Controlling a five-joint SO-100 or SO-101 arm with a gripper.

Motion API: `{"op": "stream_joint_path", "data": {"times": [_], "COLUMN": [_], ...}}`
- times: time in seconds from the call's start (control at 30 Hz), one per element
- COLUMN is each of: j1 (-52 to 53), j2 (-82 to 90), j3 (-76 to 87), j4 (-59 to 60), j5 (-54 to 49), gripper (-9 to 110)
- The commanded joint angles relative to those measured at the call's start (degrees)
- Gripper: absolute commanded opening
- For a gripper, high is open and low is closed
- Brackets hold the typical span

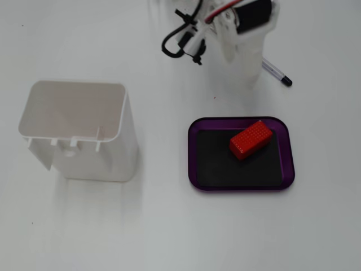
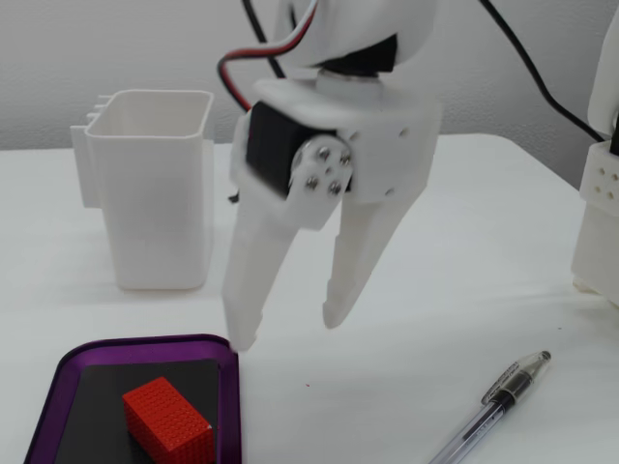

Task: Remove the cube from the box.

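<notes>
The gripper [image 2: 285, 333] is hovering with jaws spread and empty beside the box [image 2: 228, 382], which is holding the cube [image 2: 166, 420] at its far corner, while a pen [image 2: 488, 406] and white bin [image 2: 155, 188] are flanking it.

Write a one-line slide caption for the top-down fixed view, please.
Open tool above table; red cube lies in purple box.

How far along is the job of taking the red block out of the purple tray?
Nothing is done yet: the red block lies in the purple tray. In hand: the open, empty claw hangs above the table beside the tray. Left: gripping, lifting out, setting down.
</notes>
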Motion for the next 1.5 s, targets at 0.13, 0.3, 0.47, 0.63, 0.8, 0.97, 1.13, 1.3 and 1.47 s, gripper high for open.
{"op": "stream_joint_path", "data": {"times": [0.13,0.3,0.47,0.63,0.8,0.97,1.13,1.3,1.47], "j1": [-0.5,-0.5,-0.5,-0.4,0.7,0.9,1.0,1.0,1.0], "j2": [-16.2,-21.8,-24.8,-27.9,-30.8,-32.1,-32.1,-32.1,-31.8], "j3": [-23.7,-30.8,-33.5,-33.1,-33.5,-33.6,-33.6,-33.6,-33.6], "j4": [2.9,4.0,3.2,3.1,1.7,0.9,0.4,0.1,0.2], "j5": [-2.6,-4.3,-4.5,-6.2,-6.0,-6.2,-6.5,-6.5,-6.4], "gripper": [22,22,22,22,22,22,22,12,1]}}
